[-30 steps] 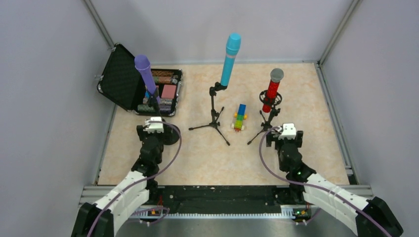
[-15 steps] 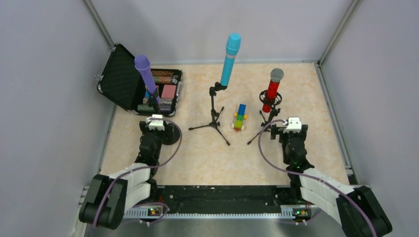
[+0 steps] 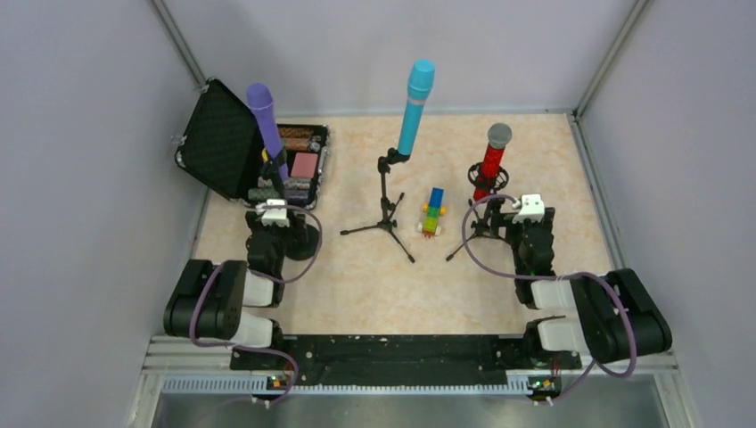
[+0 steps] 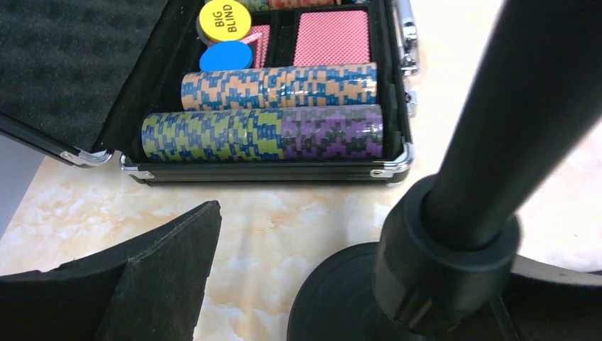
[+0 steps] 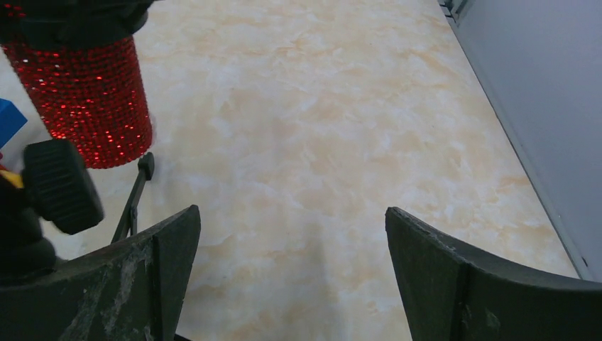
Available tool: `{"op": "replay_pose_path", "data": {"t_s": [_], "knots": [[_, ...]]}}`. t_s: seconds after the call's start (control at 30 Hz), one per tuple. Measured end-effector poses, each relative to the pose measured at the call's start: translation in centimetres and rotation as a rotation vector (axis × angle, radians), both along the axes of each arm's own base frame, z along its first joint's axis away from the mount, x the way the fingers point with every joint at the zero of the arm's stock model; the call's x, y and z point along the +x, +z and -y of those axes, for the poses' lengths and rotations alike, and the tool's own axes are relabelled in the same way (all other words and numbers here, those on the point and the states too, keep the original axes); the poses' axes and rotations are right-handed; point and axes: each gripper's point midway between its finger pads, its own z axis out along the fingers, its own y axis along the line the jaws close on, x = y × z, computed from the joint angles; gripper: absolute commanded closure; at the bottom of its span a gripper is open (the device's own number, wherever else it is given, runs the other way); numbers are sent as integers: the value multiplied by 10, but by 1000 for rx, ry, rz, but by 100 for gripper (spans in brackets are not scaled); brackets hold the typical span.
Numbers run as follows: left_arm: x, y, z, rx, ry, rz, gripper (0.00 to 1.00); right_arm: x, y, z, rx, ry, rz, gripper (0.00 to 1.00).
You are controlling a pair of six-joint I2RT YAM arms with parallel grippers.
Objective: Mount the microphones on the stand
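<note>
Three microphones stand in stands. The purple microphone (image 3: 265, 125) leans on a round-based stand (image 3: 303, 242) at the left. At the centre, the cyan microphone (image 3: 415, 105) tops a tall tripod stand (image 3: 385, 201). The glittery red microphone (image 3: 488, 169) sits in a short tripod stand (image 3: 486, 218) on the right. My left gripper (image 3: 275, 212) is open low beside the round base (image 4: 341, 298), whose pole (image 4: 511, 128) rises just inside its right side and hides the right finger. My right gripper (image 3: 528, 207) is open over bare table (image 5: 292, 234), with the red microphone (image 5: 96, 99) to its left.
An open black case (image 3: 232, 152) of poker chips (image 4: 263, 131) lies behind the left gripper. A small multicoloured block toy (image 3: 433, 212) sits between the centre and right stands. Grey walls close in both sides, near the right gripper (image 5: 539, 106).
Both arms have moved their grippers slightly farther out, with the wrists now low by the stands. The purple microphone's head has shifted slightly farther back. Both grippers stayed open.
</note>
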Motion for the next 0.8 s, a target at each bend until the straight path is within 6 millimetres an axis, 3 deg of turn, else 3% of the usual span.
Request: {"op": "replay_pose_path", "data": {"t_s": [0.17, 0.37, 0.53, 0.8], "knots": [[8, -9, -10, -30, 19, -27, 1, 7, -8, 9, 24, -9, 0, 1], [34, 15, -18, -58, 35, 19, 1, 10, -17, 14, 56, -19, -8, 1], [33, 12, -18, -61, 31, 4, 1, 15, -9, 14, 77, -24, 23, 1], [15, 3, -13, -66, 7, -6, 1, 14, -10, 19, 97, -59, 24, 1]]}}
